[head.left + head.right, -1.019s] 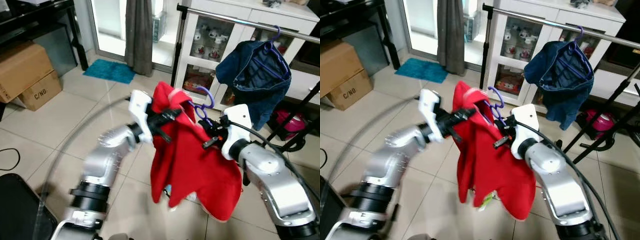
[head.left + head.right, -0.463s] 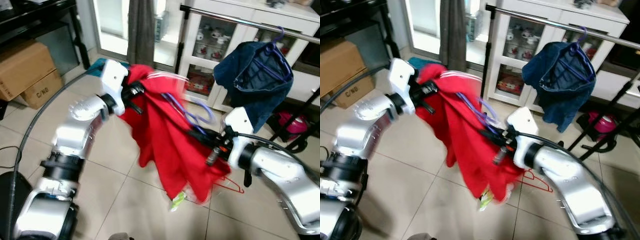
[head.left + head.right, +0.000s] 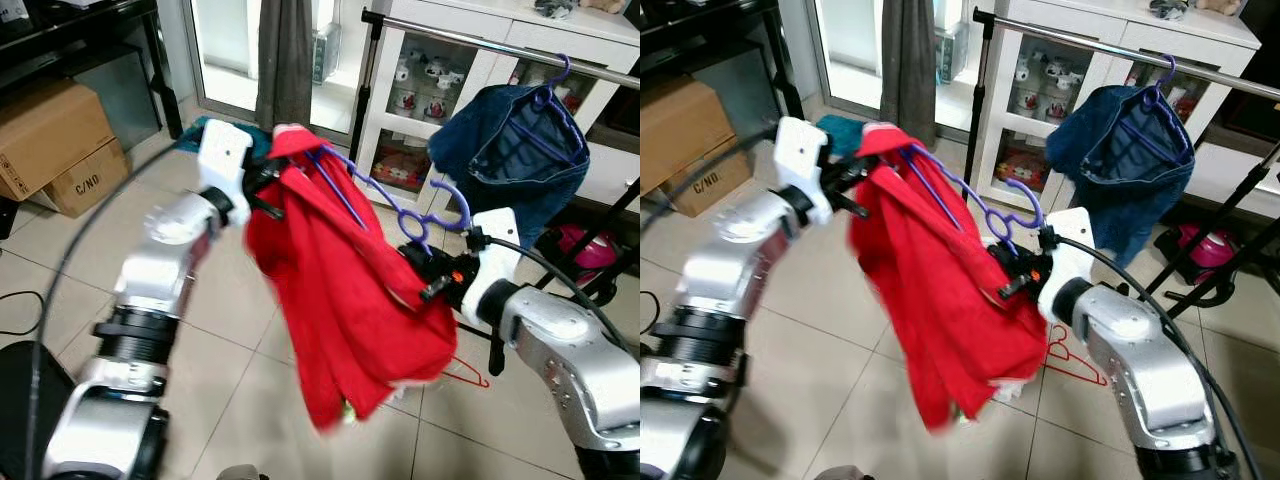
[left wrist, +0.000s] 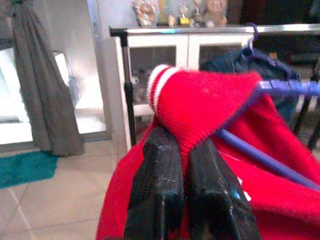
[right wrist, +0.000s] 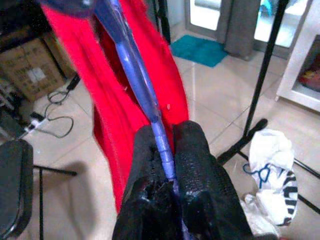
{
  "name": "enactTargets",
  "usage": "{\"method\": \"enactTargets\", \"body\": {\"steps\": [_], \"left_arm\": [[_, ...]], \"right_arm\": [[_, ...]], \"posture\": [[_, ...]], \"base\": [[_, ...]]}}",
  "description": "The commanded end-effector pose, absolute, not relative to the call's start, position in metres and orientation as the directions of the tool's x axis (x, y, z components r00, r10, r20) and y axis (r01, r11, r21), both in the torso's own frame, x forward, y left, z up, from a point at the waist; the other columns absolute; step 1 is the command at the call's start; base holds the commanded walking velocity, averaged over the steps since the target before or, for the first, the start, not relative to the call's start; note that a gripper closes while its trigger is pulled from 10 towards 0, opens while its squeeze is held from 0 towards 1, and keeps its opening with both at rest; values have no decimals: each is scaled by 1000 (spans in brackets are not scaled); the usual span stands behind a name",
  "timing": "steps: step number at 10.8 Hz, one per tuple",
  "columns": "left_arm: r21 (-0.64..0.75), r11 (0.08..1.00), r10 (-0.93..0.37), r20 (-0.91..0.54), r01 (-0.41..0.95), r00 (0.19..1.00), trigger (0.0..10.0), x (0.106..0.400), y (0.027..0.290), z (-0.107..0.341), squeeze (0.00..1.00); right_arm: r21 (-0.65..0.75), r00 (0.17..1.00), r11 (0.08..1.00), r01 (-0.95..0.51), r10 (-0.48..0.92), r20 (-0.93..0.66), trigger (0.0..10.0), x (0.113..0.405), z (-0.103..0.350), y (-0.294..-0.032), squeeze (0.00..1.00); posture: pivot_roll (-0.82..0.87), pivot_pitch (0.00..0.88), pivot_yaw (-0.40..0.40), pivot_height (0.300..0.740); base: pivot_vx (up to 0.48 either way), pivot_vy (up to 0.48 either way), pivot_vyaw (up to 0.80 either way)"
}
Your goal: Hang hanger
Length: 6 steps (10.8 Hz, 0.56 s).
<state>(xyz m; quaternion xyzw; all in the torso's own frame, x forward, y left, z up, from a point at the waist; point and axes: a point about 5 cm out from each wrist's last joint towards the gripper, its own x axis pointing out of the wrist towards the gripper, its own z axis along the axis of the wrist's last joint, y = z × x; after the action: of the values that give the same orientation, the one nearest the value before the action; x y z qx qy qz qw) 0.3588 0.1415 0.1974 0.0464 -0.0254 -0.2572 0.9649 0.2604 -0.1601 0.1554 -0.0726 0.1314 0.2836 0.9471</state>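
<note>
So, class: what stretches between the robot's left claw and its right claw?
In the left eye view, the purple hanger carrying the red garment spans from the left claw to the right claw.

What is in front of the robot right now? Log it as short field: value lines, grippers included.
held item: purple hanger carrying a red garment
left gripper: fingers shut on the red garment's striped edge
right gripper: fingers shut on the purple hanger's bar
hook: points up, below the rail
clothes rail: metal bar, behind the arms
already hung: blue garment on its own hanger
floor: red wire hanger, cardboard boxes
</note>
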Motion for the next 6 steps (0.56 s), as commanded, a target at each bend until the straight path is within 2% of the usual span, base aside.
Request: {"method": "enactTargets", "body": {"steps": [1,2,3,4,5,6], "left_arm": [[43,939,-345,126,342,930,0,367,165,215,0],[-70,987,-131,180,145,975,0,374,194,224,0],[-124,988,-61,198,86,978,0,375,206,227,0],[-244,970,38,243,23,969,0,375,233,238,0],[-242,970,28,229,29,973,0,376,235,236,0],[-217,975,-2,209,48,978,0,378,229,229,0]], "right_arm": [[-13,809,844,-537,511,-290,0,255,149,-171,0],[46,798,834,-550,541,-266,0,249,144,-171,0],[73,796,833,-549,548,-257,0,246,142,-172,0],[118,776,810,-575,585,-237,0,240,137,-172,0],[136,770,796,-589,605,-202,0,239,140,-169,0],[150,731,751,-643,660,-174,0,236,143,-161,0]], "posture": [[-8,0,-85,740],[-9,0,-87,740],[-9,0,-87,740],[-8,0,-83,740],[-7,0,-83,740],[-7,0,-82,740]], "base": [[0,0,0],[0,0,0],[0,0,0],[0,0,0],[0,0,0],[0,0,0]]}}
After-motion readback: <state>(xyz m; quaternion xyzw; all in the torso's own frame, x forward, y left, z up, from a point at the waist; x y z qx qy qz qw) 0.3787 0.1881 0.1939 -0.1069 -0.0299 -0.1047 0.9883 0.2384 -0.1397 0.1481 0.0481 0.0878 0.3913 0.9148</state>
